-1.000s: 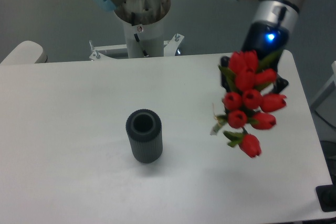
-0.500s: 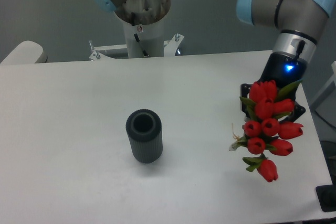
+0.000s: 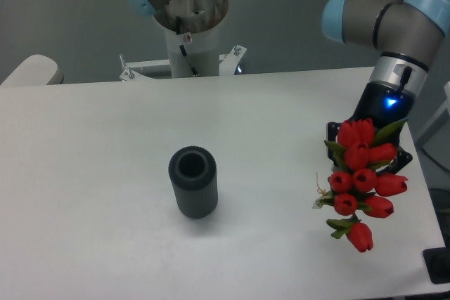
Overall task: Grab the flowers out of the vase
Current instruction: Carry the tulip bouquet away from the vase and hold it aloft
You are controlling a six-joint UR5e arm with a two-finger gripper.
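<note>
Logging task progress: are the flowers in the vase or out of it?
Out. The flowers hang at the gripper near the table's right edge, and the vase stands upright, its mouth hollow.

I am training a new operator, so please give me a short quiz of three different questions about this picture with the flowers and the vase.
1. True or false: the flowers stand in the vase.
2. Where is the bunch, seen from the camera?
A. left of the vase
B. right of the vase, near the table edge
C. behind the vase
3. Fill in: the mouth of the vase is ____.

Key:
1. False. The bunch hangs at the gripper, apart from the vase.
2. B
3. Empty
</note>
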